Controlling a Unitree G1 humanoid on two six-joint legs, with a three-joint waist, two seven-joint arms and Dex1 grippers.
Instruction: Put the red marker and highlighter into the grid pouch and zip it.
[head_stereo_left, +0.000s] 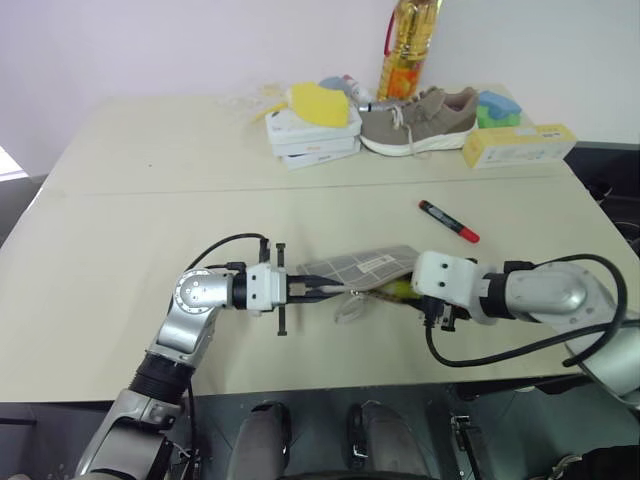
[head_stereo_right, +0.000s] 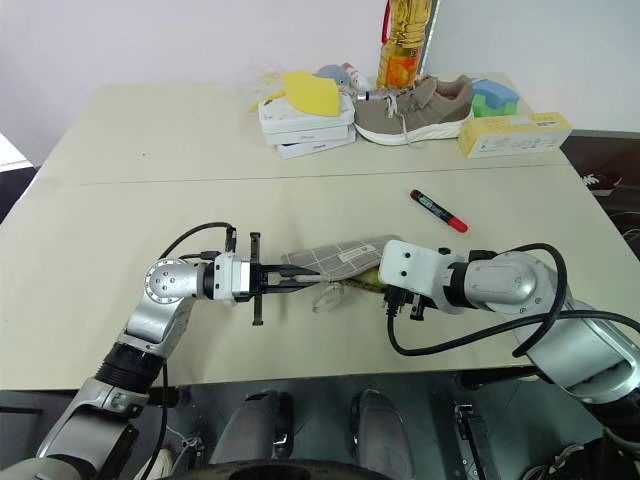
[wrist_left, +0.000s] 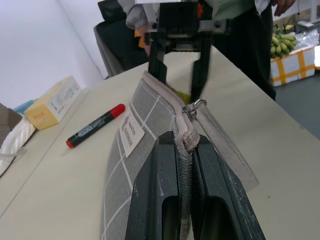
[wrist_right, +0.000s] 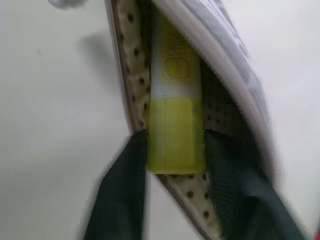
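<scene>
Beige counter (head_stereo_left: 120, 290): L pincer (head_stereo_left: 318, 288) clamped on grid pouch (head_stereo_left: 365, 266) edge; R pincer (wrist_right: 170, 165) apart around highlighter (wrist_right: 175, 125) in pouch mouth; red marker (head_stereo_left: 448, 221) lies apart.

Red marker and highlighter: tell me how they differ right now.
The red marker lies loose on the bare table, apart from both grippers; the highlighter sits partly inside the open grid pouch, between the right gripper fingers. The marker has a black barrel with red ends; the highlighter is bright yellow. The left gripper pinches the pouch's edge. Both are capped pens.
</scene>
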